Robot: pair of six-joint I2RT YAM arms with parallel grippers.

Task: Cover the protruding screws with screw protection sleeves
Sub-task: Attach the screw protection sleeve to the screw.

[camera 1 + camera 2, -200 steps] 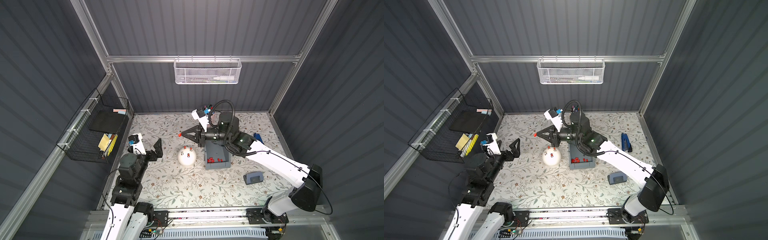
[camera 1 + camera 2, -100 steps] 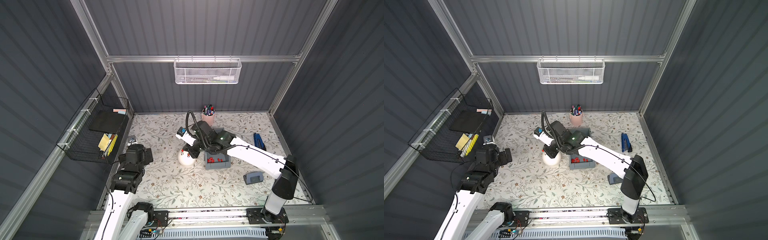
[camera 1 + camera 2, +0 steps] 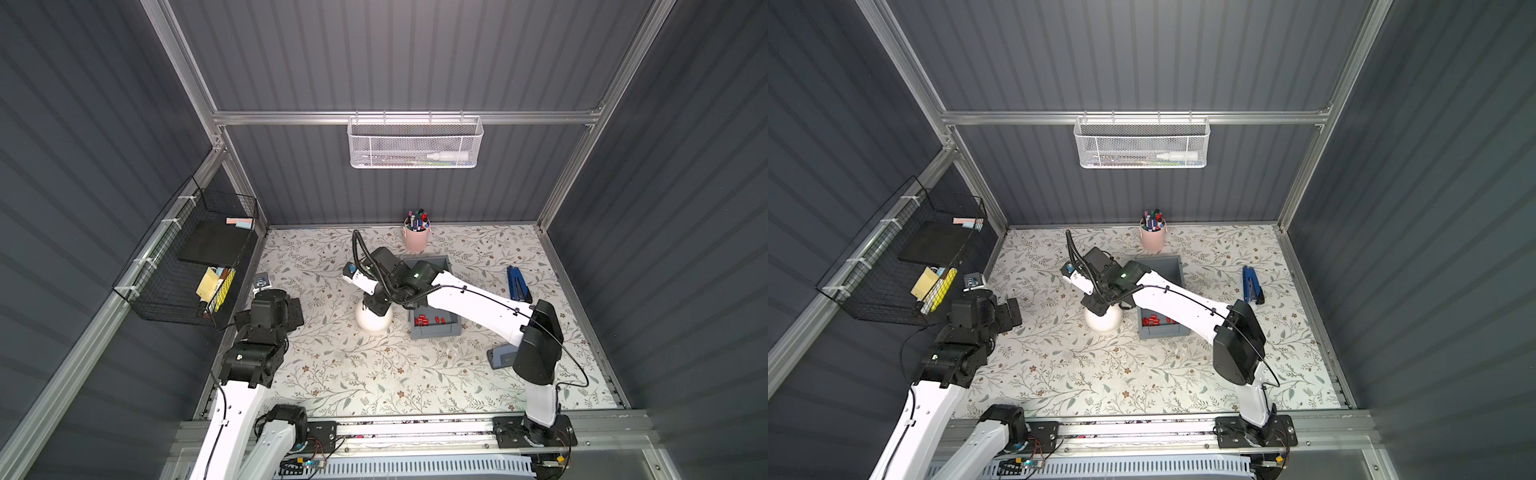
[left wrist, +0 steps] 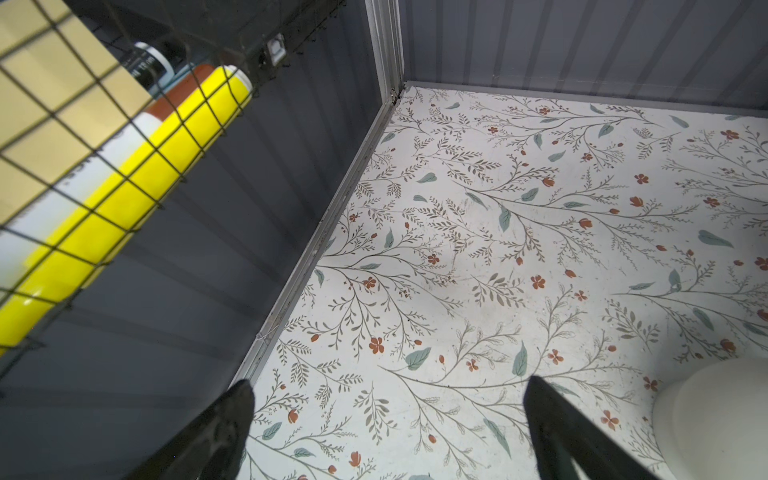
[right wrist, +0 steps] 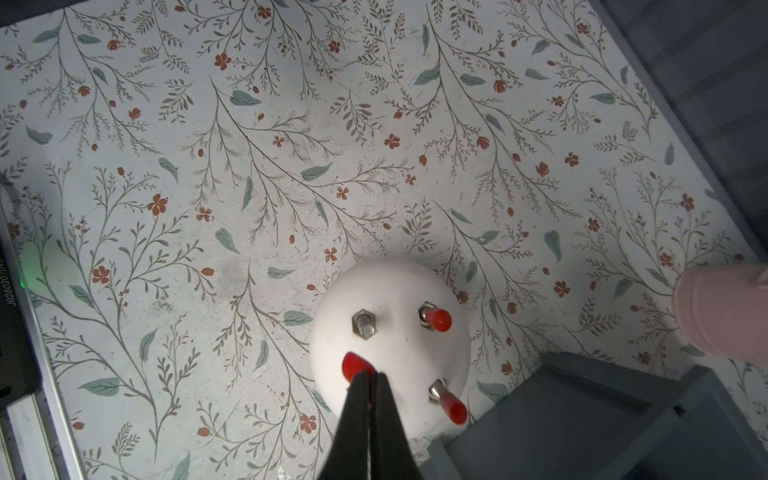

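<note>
Along the near rail, the right wrist view catches a dark label (image 5: 13, 286) printed with a code starting "JQ2602"; the later characters are too small to read. Left of centre in both top views, the left gripper (image 4: 390, 419) hangs over the floral mat (image 3: 374, 374), jaws spread wide with only mat between its black fingers (image 4: 226, 424).

At the centre of both top views stands the white dome (image 3: 372, 323). The right gripper (image 5: 370, 376) is directly above it, jaws pressed together. A red sleeve (image 5: 354, 365) pokes out from behind one fingertip, touching it; whether it is pinched or only pressed I cannot tell. Its long axis slants outward from the dome's crown, away from the jaws. A capped screw (image 5: 436, 319) and a second capped screw (image 5: 449, 404) also lean outward, each red cap pointing away from the crown with a silvery nut at its foot. The bare screw (image 5: 363, 325), ringed by a hex nut, points almost straight at the wrist camera, near the closed tips but apart from them.

Just right of the dome, the grey bin (image 3: 436, 334) holds loose sleeves (image 3: 424, 320) lying at mixed angles. Further right lies a blue stapler (image 3: 518, 284). On the left wall, a black wire basket (image 3: 166, 291) holds a black canister (image 4: 145, 62) whose white lettering is too blurred to read. Farthest, at upper centre, stands a pink cup (image 3: 414, 245) of marker pens (image 3: 417, 218). Above it hangs a white mesh basket (image 3: 415, 141).
</note>
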